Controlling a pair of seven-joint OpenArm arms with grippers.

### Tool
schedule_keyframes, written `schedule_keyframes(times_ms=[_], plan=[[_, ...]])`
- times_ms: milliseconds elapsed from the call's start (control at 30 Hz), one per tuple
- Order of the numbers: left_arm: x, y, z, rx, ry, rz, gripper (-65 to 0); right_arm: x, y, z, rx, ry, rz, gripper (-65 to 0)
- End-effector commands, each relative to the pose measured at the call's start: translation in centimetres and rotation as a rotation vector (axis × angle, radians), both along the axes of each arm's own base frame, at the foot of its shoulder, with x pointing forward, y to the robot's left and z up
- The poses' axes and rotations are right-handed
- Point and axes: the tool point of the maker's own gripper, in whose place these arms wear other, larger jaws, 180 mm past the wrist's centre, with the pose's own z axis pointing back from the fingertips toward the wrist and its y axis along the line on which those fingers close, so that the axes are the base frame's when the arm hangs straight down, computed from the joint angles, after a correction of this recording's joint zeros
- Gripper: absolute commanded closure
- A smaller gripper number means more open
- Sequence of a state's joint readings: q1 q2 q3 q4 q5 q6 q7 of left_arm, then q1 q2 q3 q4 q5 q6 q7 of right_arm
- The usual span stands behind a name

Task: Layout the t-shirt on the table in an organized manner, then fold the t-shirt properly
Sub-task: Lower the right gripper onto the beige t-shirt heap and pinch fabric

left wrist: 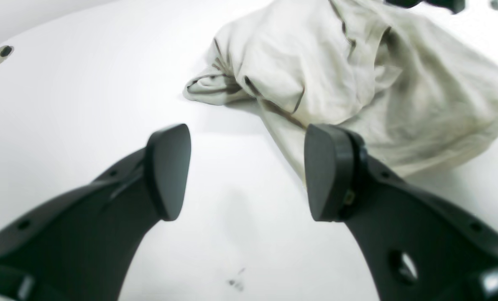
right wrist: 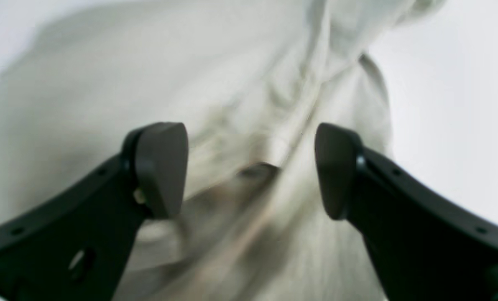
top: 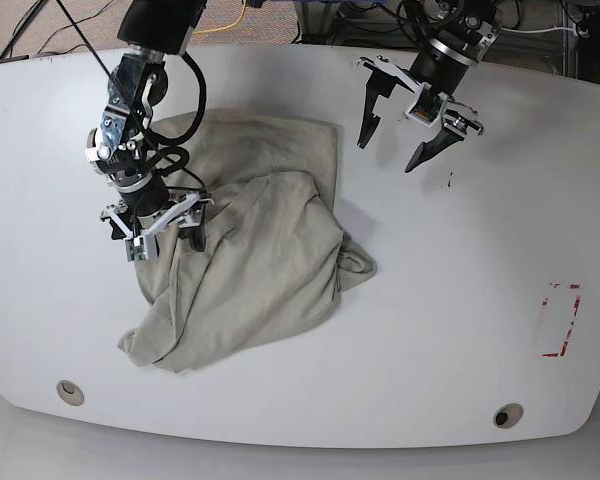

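The left gripper [top: 412, 118] hangs over bare table [top: 480, 300] with its jaws part open and nothing between them, well clear of the cloth's far edge. The right gripper [top: 155, 225] is low over the t-shirt [top: 250, 260], jaws also apart; its wrist view shows rumpled, blurred fabric between the pads, but no pinch on it. The t-shirt lies crumpled on the left-centre of the table in the base view, doubled over itself with a bunched lobe poking toward the middle. Its long axis seems to run diagonally, from the far edge near the right arm down toward the near-left grommet [top: 70, 391]; which end is collar and which is hem cannot be told. The likely risk is that either gripper closes on several stacked layers instead of a single edge, so a pull would drag the whole heap rather than spread it flat.
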State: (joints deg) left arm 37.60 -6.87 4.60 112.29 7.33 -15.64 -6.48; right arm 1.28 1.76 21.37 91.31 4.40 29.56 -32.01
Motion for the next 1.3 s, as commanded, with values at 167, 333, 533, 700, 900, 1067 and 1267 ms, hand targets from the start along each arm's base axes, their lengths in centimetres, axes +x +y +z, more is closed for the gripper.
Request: schedule_keyframes(times_ms=[167,333,533,700,900,1067,1267], plan=[[0.1,0.0,1.0,-0.017,-0.034,0.002,-40.3,4.2,-1.6,-0.3,0.042,-0.017,-0.004,-46.0],[0.0,0.0,0.6,-0.015,-0.025,0.003,-40.3,5.4,-1.4,-0.9,0.069,0.003,-0.001,-46.0],[0.0,0.0,0.5,-0.018,-0.022,0.006,-40.3,5.6,-0.9,-1.9,0.091,0.031,0.003,-46.0],[0.1,0.0,0.6,-0.018,-0.026,0.006,-40.3,5.5,-0.3,-2.2,0.106,0.037,0.007,-46.0],[0.0,0.1,-0.1,-0.001,0.009,0.009,-40.3,5.3,0.2,-2.6,0.119,0.046,0.009,-43.8],[0.3,0.2,-0.7,0.021,0.044,0.013,-40.3,5.2,0.3,-2.7,0.12,0.049,0.011,-33.1],[0.9,0.2,-0.4,0.025,0.031,0.014,-40.3,5.2,0.3,-2.7,0.12,0.052,0.011,-7.9]])
